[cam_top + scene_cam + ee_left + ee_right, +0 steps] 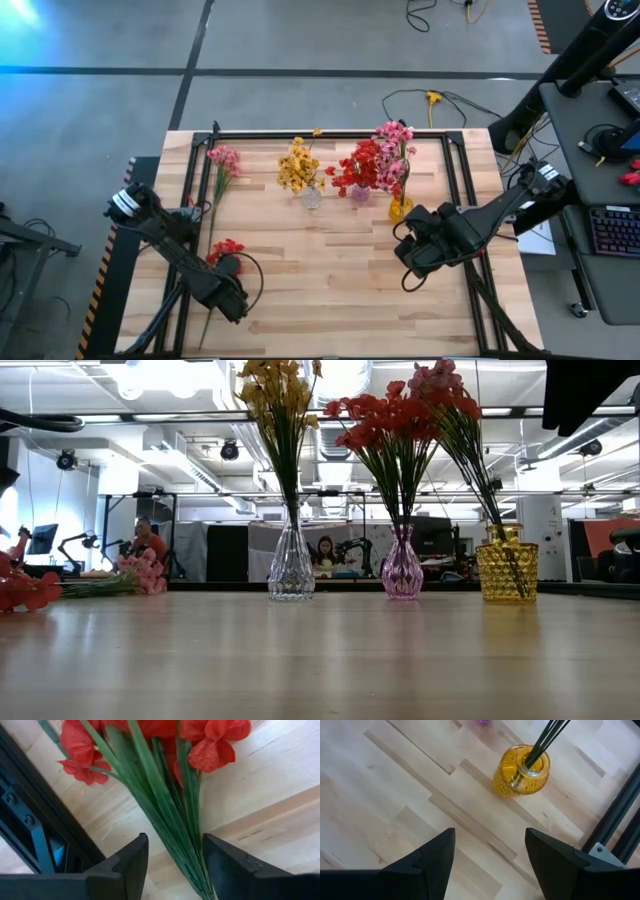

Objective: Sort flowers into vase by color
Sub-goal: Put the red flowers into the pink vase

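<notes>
Robotics lab: exposed ceiling ducts (pixel 330 435), seated people (pixel 325 552), monitors (pixel 42 538) behind.

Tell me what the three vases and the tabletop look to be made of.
Clear vase: seemingly cut glass, transparent and ribbed. Purple vase: tinted glass, translucent, faceted. Yellow vase: amber glass or possibly plastic, with a textured diamond pattern and stems visible through it. Tabletop: light wooden planks, butcher-block seams, matte.
</notes>
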Controlling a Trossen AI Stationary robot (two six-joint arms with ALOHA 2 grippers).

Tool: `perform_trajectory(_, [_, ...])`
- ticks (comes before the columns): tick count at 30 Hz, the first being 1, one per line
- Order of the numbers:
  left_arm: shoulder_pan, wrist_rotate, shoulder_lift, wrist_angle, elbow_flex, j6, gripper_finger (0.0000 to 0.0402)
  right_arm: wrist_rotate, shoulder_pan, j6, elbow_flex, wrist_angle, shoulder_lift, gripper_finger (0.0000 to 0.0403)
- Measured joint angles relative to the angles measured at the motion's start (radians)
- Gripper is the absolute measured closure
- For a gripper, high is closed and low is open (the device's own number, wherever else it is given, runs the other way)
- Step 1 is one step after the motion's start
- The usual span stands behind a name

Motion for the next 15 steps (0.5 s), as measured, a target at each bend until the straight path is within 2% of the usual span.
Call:
perform_trajectory(5, [0.000, -0.004, 0.006, 0.028, 0.000, 0.010, 0.0272, 0.034, 0.000, -0.003, 0.000, 0.003, 0.000, 0.0170])
perform_trajectory(12, [-0.002, -0.008, 0.007, 0.033, 0.000, 0.011, 0.0382, 0.087, 0.000, -0.017, 0.000, 0.008, -0.001, 0.0170])
perform_trajectory(15, [-0.002, -0.008, 0.007, 0.034, 0.000, 0.024, 0.0393, 0.103, 0.000, -0.038, 0.000, 0.027, -0.001, 0.0170])
